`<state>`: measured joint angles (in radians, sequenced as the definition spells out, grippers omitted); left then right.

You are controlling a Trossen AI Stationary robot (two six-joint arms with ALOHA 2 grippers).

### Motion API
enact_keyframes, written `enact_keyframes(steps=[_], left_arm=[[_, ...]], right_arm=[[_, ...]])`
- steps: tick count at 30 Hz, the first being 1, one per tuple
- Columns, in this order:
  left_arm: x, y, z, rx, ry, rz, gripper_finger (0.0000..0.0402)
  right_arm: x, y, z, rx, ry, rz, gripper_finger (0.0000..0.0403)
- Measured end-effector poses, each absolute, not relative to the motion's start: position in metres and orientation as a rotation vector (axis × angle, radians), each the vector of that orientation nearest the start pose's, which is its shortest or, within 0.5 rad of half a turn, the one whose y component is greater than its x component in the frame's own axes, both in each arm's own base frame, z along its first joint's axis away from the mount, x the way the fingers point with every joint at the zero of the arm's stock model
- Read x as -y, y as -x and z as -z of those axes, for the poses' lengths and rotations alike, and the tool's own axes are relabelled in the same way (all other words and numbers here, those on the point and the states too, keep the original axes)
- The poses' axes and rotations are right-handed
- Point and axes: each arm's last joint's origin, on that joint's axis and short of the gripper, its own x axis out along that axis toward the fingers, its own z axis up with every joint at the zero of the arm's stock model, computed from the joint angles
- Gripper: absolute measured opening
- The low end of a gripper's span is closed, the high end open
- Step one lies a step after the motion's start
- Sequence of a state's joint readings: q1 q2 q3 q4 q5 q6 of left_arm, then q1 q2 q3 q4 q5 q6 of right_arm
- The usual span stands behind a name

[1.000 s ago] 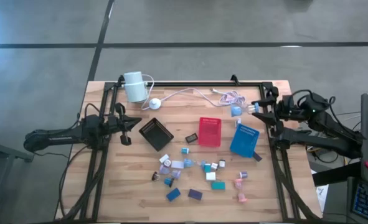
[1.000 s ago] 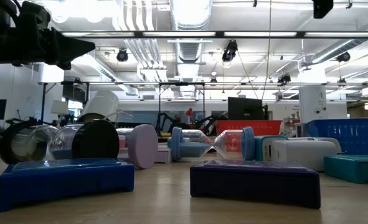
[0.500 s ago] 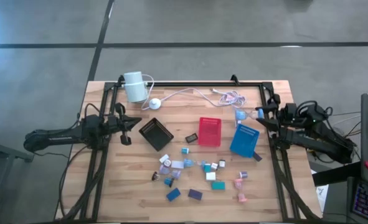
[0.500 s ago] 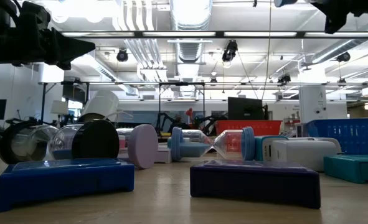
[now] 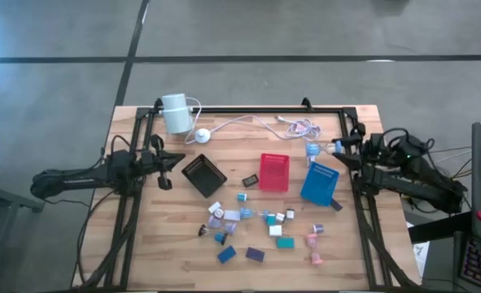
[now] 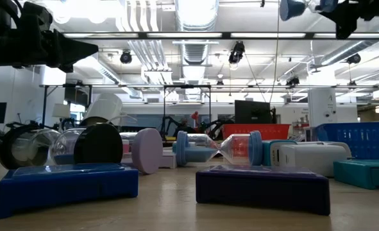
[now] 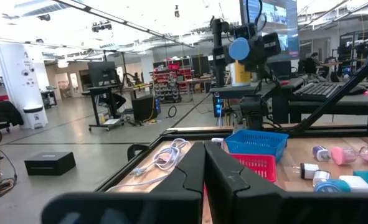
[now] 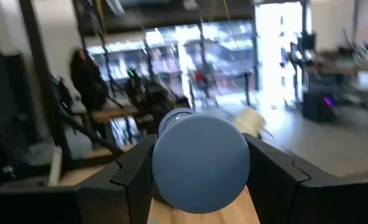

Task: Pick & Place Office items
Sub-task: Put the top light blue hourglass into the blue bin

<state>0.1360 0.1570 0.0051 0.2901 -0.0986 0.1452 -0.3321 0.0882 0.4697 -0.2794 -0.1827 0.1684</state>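
Many small office items lie scattered on the wooden table, in the middle toward its near edge: blocks and short cylinders in teal, blue, purple, white and pink. My right gripper hovers near the table's right edge, beside the blue tray. It is shut on a small sand timer with blue round ends, which also shows at the top of the low view. My left gripper waits shut above the table's left side, holding nothing. My right gripper pinches the blue-ended sand timer by its round sides between its two fingers. The fingers come in about level from the table's right side, and the sand timer lies along them with one blue end facing the left arm. It hangs clear, high above the table.
A black tray, a red tray and the blue tray stand in a row across the table's middle. A white cylinder with its cable lies along the far edge. A black frame rims the table.
My right gripper has come down with the blue-ended sand timer and drawn back a little toward the table's right and near edges. The sand timer's blue end now shows at the top of the low view. The grip is unchanged.
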Motion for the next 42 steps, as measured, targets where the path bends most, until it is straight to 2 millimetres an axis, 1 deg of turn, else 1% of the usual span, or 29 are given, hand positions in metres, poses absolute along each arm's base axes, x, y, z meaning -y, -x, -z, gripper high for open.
enact_keyframes(steps=[4, 8, 12, 16, 19, 21, 25, 28, 34, 42], left_arm=[[-0.017, -0.105, -0.180, 0.120, -0.146, -0.251, 0.0009], [-0.017, -0.105, -0.180, 0.118, -0.146, -0.251, 0.0009], [-0.017, -0.105, -0.180, 0.118, -0.146, -0.252, 0.0009], [-0.017, -0.105, -0.180, 0.119, -0.142, -0.251, 0.0009], [-0.017, -0.105, -0.180, 0.119, -0.142, -0.251, 0.0009], [-0.017, -0.105, -0.180, 0.119, -0.141, -0.251, 0.0009], [-0.017, -0.105, -0.180, 0.119, -0.141, -0.251, 0.0009], [-0.017, -0.105, -0.180, 0.119, -0.138, -0.251, 0.0009], [-0.017, -0.105, -0.180, 0.120, -0.133, -0.250, 0.0009], [-0.017, -0.105, -0.180, 0.121, -0.124, -0.250, 0.0009]], right_arm=[[0.015, -0.056, -0.309, -0.092, -0.188, 0.189, 0.0194], [0.018, -0.063, -0.333, -0.325, -0.270, 0.247, 0.0194], [0.025, -0.078, -0.344, -0.590, -0.322, 0.327, 0.0194], [0.031, -0.093, -0.348, -0.831, -0.379, 0.373, 0.0194], [0.035, -0.104, -0.348, -0.955, -0.414, 0.418, 0.0194], [0.038, -0.112, -0.346, -1.006, -0.431, 0.431, 0.0194], [0.043, -0.124, -0.338, -1.095, -0.460, 0.470, 0.0194], [0.044, -0.131, -0.329, -1.144, -0.480, 0.483, 0.0194], [0.037, -0.145, -0.314, -1.223, -0.495, 0.475, 0.0194], [0.023, -0.168, -0.299, -1.308, -0.396, 0.524, 0.0194]])
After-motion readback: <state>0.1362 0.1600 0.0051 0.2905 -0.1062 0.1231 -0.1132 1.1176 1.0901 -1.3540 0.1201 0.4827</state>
